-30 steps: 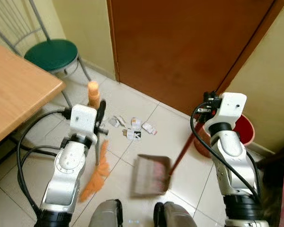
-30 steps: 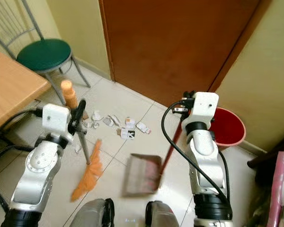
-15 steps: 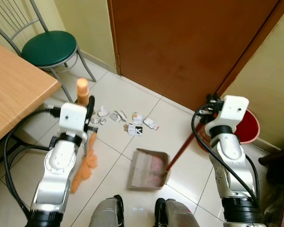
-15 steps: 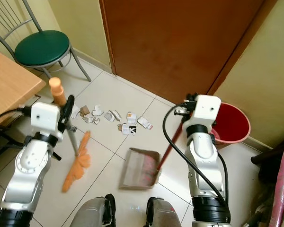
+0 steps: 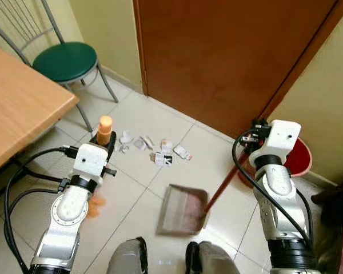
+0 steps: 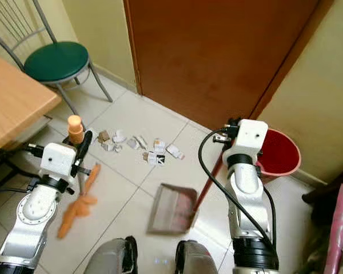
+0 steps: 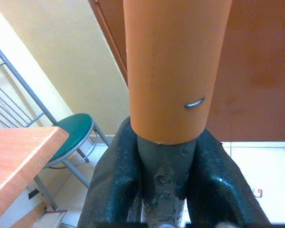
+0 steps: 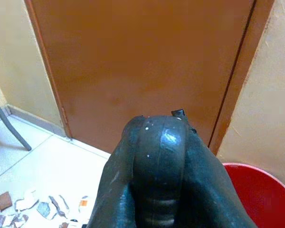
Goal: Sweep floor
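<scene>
— How are the pincers seen?

— The left pincer (image 7: 164,190) is pressed onto the grey shaft of the broom (image 6: 75,130), just under its orange cap; the orange bristles (image 6: 74,209) are trailed on the tiled floor (image 5: 154,117) beside the arm. The right pincer (image 8: 156,190) is clamped around the dustpan's red handle (image 5: 220,185).

— And the mess?

— The dustpan (image 5: 183,210) is rested on the tiles between the arms. Scraps of litter (image 5: 154,151) are scattered just beyond it, before the brown door (image 5: 217,51). A red bucket (image 6: 277,154) is stood behind the right arm.
</scene>
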`<state>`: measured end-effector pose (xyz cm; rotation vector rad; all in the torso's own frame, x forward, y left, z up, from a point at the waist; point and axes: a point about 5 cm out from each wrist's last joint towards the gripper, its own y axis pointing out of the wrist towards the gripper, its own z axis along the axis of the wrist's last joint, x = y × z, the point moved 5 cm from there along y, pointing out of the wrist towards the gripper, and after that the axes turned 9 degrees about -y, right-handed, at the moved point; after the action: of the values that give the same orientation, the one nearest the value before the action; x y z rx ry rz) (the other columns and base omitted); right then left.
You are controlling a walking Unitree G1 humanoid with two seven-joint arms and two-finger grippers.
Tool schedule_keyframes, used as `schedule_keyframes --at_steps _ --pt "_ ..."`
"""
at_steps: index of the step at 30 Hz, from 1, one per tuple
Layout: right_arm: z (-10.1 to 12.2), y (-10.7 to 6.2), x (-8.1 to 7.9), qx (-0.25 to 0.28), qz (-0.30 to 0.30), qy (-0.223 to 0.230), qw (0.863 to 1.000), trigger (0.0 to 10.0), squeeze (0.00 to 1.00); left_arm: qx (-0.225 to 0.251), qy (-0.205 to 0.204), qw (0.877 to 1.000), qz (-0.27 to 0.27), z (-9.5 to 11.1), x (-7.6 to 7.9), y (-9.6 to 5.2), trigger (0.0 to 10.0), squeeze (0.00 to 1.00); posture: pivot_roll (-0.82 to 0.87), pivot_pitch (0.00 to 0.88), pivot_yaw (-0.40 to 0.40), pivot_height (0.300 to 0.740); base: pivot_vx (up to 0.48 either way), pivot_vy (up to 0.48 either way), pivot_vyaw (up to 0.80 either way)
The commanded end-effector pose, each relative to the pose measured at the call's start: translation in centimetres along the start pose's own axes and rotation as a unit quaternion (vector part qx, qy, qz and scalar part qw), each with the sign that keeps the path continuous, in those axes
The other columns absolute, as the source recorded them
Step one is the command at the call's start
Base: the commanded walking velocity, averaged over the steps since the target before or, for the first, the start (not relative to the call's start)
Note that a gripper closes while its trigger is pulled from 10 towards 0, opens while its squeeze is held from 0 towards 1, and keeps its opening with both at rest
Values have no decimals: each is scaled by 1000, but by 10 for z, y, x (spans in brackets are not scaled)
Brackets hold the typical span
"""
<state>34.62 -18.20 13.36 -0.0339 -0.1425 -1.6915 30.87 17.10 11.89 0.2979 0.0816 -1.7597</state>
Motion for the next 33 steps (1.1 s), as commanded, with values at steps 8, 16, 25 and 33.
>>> schedule_keyframes --at_steps 8,16,25,33 --pt "6 3 -3 14 10 -4 1000 10000 0 51 40 996 63 22 -31 9 10000 0 27 71 -37 740 0 0 0" --pt "10 5 -4 21 13 -5 1000 10000 0 45 34 996 75 19 -45 30 10000 0 14 87 -40 740 0 0 0" --pt "10 1 -6 19 15 -5 1000 10000 0 -45 -42 997 38 -17 -21 74 10000 0 -11 96 -38 740 0 0 0" --pt "9 0 0 16 8 -11 1000 10000 0 -94 -88 991 -31 -26 19 99 10000 0 -41 100 -32 740 0 0 0"
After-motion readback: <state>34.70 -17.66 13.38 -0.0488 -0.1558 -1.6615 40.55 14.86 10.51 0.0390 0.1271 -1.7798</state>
